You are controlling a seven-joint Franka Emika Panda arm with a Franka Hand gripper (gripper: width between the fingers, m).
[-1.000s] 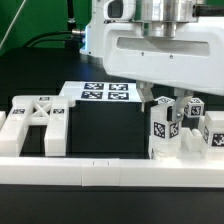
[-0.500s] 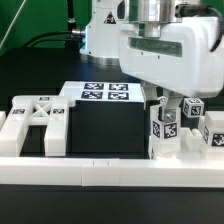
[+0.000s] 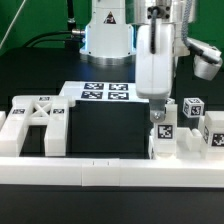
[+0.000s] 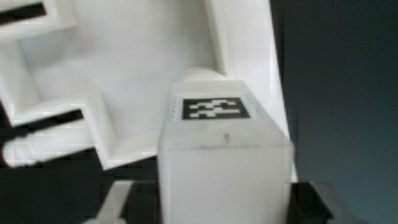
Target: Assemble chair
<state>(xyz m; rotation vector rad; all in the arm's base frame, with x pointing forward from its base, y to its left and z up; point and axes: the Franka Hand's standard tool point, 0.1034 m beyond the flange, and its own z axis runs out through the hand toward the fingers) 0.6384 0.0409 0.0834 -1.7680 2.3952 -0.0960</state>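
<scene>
On the black table [image 3: 100, 135], the tool [image 3: 159, 114] grips an upright white chair leg [image 3: 161, 136].

Chunky white X-braced chair panel [image 3: 40, 115]: moulded plastic, smooth, faint satin sheen.
Blocky white chair leg [image 4: 222, 165]: same white plastic, smooth flat faces, matt close up.
Small black-and-white square tag [image 4: 217, 108]: flat printed label, matt, paper or sticker not clear.
Thin flat white marker board [image 3: 107, 93]: smooth sheet, matt, black print.
Long low white border rail [image 3: 100, 170]: smooth plastic, dull sheen.
Black desk [image 3: 105, 130]: dark, matt, material not clear.
White robot arm casing [image 3: 152, 55]: smooth plastic shell, glossy, bright highlights.
</scene>
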